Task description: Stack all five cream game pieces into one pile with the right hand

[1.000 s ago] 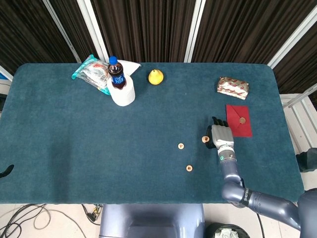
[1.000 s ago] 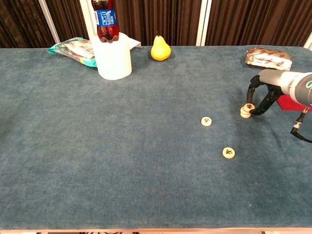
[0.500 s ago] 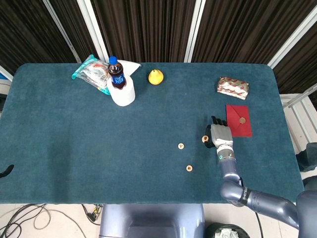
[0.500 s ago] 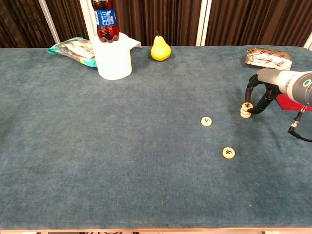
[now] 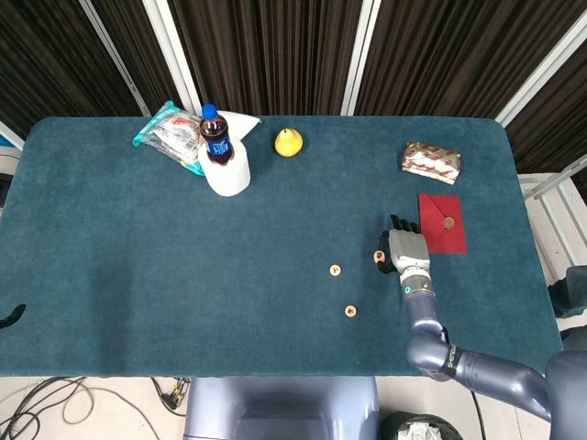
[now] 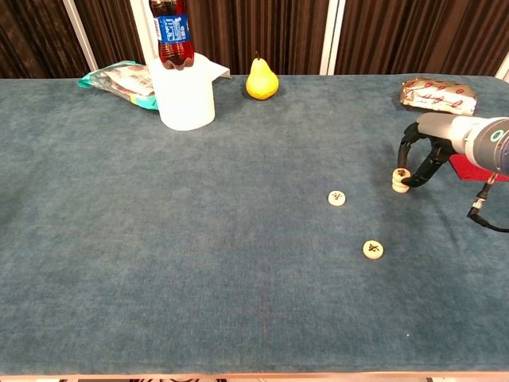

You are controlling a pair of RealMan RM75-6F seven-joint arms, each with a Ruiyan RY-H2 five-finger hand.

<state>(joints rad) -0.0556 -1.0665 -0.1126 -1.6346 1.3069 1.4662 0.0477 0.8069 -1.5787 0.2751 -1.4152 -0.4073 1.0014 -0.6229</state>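
The small pile of cream game pieces (image 6: 400, 180) sits on the teal counter (image 6: 199, 239) toward its right side, with the top piece slightly tilted or offset on the one beneath. The right hand (image 6: 425, 151) arches over it from the right, forearm low and reaching in from the counter's near right edge. Its dark fingertips (image 6: 409, 181) bracket the pile, index finger on the far side and thumb on the near right side, touching the top piece in a light pinch. Two single cream pieces lie flat and apart to the left: one (image 6: 337, 198) near the pile, another (image 6: 372, 250) closer to the front edge. A small copper-coloured disc (image 5: 448, 222) rests on a red card (image 5: 442, 223) just behind the hand. The left hand is out of sight but for a dark fingertip at the left edge.
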